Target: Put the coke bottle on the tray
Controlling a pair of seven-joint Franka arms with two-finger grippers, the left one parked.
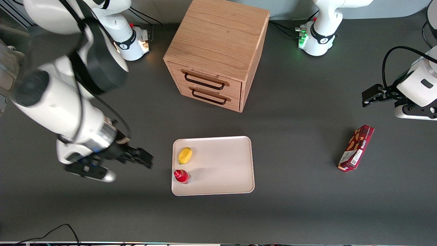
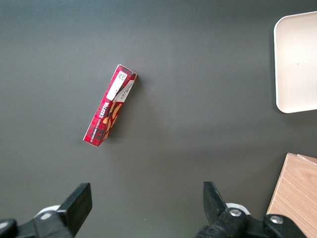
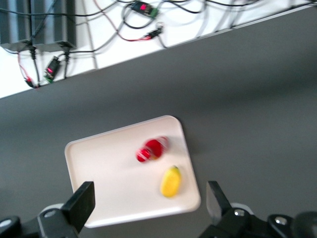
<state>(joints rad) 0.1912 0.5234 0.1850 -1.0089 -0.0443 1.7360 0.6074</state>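
Front view: my gripper [image 1: 145, 160] hung open and empty beside the tray [image 1: 225, 171], toward my end of the table.
Coke bottle [image 1: 182, 176]: stood upright on the tray, beside a yellow lemon [image 1: 185, 155].
Right wrist view: cables [image 3: 148, 20].
Left wrist view: snack box [image 2: 109, 110].

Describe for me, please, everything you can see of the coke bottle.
The coke bottle is small and bright red with a red cap and a clear base. It stands on the cream tray, near the rim at the working arm's end, close beside a yellow lemon but apart from it. The open gripper is off the tray, touching nothing.
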